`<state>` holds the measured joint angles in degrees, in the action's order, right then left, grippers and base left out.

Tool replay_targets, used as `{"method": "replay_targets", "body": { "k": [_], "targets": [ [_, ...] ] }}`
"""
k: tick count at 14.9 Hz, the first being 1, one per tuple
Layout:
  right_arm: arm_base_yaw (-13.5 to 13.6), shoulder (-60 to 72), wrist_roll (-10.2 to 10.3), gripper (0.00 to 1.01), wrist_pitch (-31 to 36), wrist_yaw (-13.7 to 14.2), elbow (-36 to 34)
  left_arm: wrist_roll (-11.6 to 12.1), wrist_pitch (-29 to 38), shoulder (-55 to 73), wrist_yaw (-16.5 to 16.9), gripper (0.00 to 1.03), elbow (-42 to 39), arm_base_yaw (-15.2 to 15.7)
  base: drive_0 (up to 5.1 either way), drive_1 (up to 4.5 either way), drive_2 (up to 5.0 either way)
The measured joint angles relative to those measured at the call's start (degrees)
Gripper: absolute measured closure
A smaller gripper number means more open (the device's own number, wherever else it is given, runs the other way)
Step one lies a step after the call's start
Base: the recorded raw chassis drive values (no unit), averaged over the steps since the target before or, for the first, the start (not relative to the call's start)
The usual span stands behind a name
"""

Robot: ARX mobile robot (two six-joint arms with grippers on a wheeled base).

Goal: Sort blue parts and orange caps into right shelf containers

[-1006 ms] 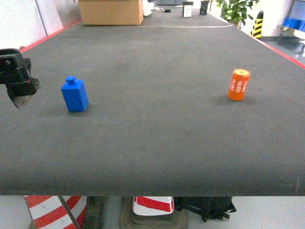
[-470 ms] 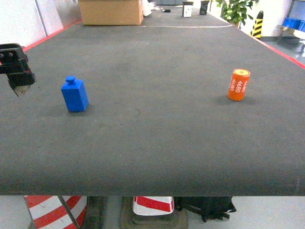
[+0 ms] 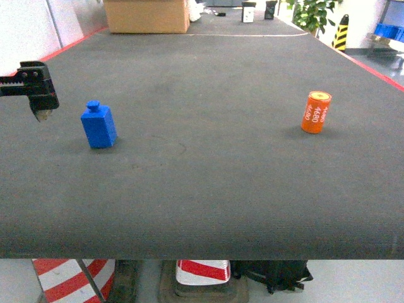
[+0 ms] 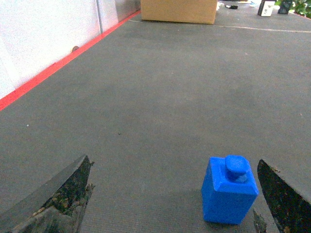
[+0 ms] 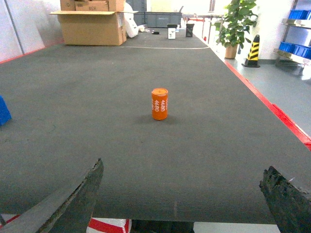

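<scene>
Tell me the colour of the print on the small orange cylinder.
White "4680" print on the small orange cylinder; clearest in the right wrist view.

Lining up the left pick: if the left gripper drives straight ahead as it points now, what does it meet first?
Likely the blue part, but off-centre: it stands near the right finger of the open left gripper, so that finger may clip it. Depth is uncertain.

A wide bench (image 3: 208, 183) topped with dark grey ribbed matting fills the room's middle, edged along both long sides by a thin red stripe (image 4: 58, 63). A pale wall (image 4: 43, 29) runs close beside its left edge. At the far end sits an open brown cardboard box (image 3: 146, 16). Beyond the far right corner stand a green potted plant (image 5: 235, 24) and a black-and-yellow striped bollard (image 5: 251, 50) on a grey floor (image 5: 282, 87). Red-and-white striped barriers (image 3: 66, 278) show beneath the near edge.
</scene>
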<state>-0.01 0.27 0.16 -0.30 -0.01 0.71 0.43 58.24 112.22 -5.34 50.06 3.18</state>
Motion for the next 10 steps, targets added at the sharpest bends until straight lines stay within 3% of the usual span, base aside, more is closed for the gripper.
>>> {"method": "replay_targets", "body": {
  "k": [5, 10],
  "targets": [
    [0.0, 0.0, 0.0, 0.03, 0.0, 0.0, 0.0, -0.6, -4.2, 2.1, 1.8, 0.05, 5.8, 2.7, 0.0, 0.00, 0.0],
    [0.0, 0.0, 0.0, 0.03, 0.0, 0.0, 0.0, -3.0, -5.3, 3.1, 3.1, 0.05, 7.5, 1.9, 0.0, 0.00, 0.0]
  ]
}}
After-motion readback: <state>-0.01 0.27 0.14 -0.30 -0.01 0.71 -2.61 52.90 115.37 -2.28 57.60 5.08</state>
